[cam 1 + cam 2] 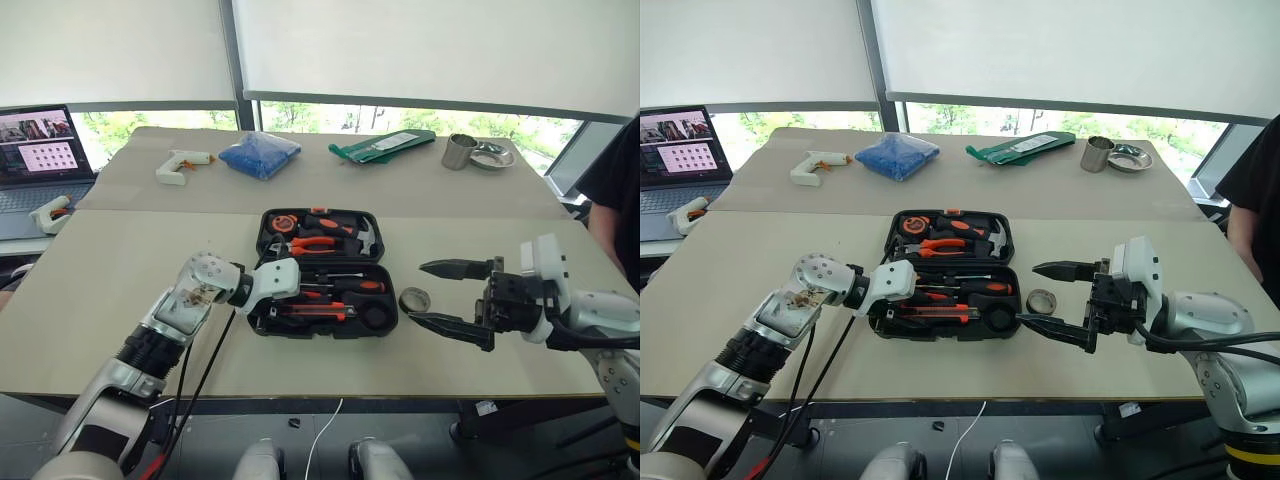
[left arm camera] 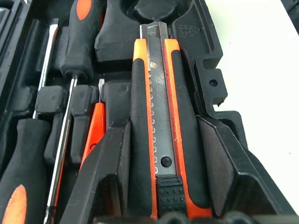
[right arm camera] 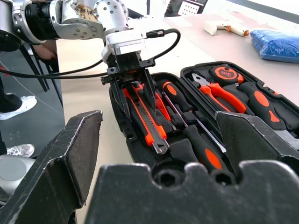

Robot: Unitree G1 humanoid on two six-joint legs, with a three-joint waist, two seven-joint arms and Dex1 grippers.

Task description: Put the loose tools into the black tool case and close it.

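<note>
The black tool case (image 1: 322, 268) lies open at the middle of the counter (image 1: 100, 290), lid at 12 o'clock. The left hand (image 3: 138, 95) reaches in from 9 o'clock, its fingers (image 2: 112, 158) spread on either side of the utility knife (image 2: 159, 135), which lies in its recess beside the screwdrivers (image 2: 56, 140). The right hand (image 1: 440, 295) hangs wide open at 3 o'clock, near a small round tin (image 1: 414, 299).

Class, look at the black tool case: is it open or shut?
Open: the black tool case lies with its lid flat back, pliers and utility knife showing inside.
</note>
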